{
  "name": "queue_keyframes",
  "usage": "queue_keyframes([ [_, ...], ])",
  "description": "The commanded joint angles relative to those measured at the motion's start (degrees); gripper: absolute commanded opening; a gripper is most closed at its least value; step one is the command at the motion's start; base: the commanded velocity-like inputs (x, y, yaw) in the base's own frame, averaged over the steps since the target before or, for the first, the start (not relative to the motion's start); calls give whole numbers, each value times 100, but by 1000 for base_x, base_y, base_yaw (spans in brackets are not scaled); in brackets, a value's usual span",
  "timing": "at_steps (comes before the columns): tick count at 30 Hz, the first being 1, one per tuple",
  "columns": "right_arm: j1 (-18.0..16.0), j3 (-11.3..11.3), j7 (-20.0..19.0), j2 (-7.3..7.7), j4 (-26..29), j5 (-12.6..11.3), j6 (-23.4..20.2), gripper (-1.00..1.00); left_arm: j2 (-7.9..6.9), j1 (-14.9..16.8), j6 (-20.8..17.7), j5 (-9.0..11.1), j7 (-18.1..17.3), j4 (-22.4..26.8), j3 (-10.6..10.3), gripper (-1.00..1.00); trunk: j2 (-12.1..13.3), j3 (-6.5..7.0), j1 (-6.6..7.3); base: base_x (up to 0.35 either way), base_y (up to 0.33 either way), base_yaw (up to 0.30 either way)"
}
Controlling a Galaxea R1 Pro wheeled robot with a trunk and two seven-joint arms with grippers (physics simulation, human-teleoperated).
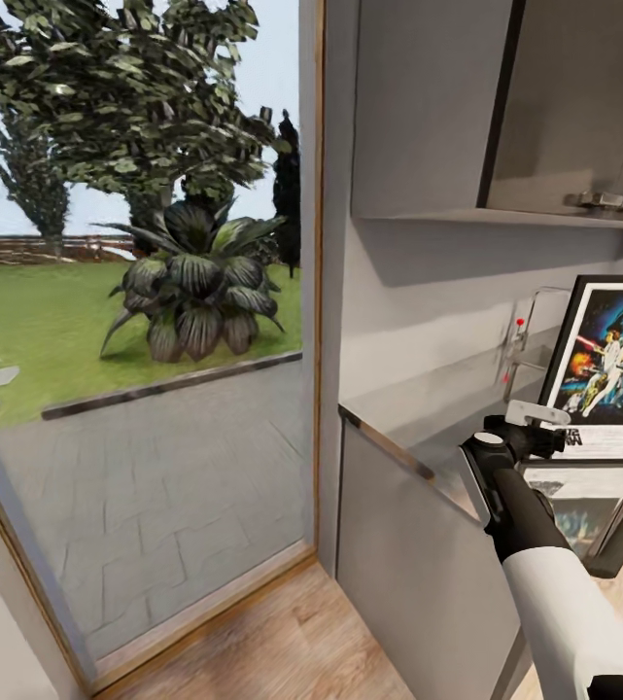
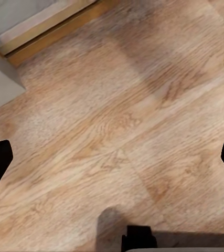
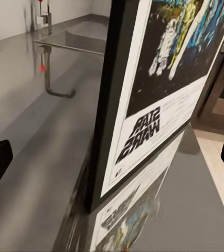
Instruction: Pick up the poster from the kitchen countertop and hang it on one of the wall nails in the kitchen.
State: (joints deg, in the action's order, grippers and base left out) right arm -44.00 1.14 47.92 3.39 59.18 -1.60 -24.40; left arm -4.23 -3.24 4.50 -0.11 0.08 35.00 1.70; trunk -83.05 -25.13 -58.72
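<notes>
On the countertop: poster point(image 1: 610, 365) stands upright near the front edge, its bottom frame resting on the grey slab, which mirrors it.
Long axis: vertical; title strip at the bottom.
Right gripper point(image 3: 112, 157): fingers spread wide, nothing held; poster's near bottom corner sits between and just ahead of the tips, seen edge-on.
Direction from hand: straight ahead along the fingers, close but apparently not touching.
Nearer arm: right, reaching over the countertop point(image 1: 389, 403) beside the frame.
Left gripper point(image 2: 112, 160): fingers apart, empty, above wood floor point(image 2: 117, 121), well away from the poster.
Next move, judged: short advance, then close on the frame edge.
</notes>
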Motion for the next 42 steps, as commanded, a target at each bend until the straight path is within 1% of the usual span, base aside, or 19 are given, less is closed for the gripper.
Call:
queue_keyframes([
  [1, -3, -8, 23, 3, 6, -16, -38, 100, 1, -2, 8, -2, 1, 7, 5, 100, -3, -5, -1, 77, -70, 0],
  [9, -3, -8, 24, 5, 6, -16, -38, 100, 1, -2, 8, -2, 1, 7, 5, 100, -3, -5, -1, 37, -34, 0],
  [18, -3, -7, 23, 12, 6, -16, -38, 100, 1, -2, 14, -1, 1, 7, 5, 100, -3, -5, -1, 116, -106, 0],
  [34, -3, 20, 24, 6, 3, -16, -27, 100, 1, -2, 14, -3, 1, 7, 5, 100, -3, -5, -1, 9, -8, 0],
  [40, -3, 33, 18, 0, -109, -19, -19, 100, 1, -2, 15, -4, 1, 7, 5, 100, -3, -5, -1, 0, 0, 0],
  [42, -3, 35, 16, -8, -256, -42, 104, 100, 1, -2, 14, -3, 1, 7, 5, 100, -3, -5, -1, 0, 0, 0],
])
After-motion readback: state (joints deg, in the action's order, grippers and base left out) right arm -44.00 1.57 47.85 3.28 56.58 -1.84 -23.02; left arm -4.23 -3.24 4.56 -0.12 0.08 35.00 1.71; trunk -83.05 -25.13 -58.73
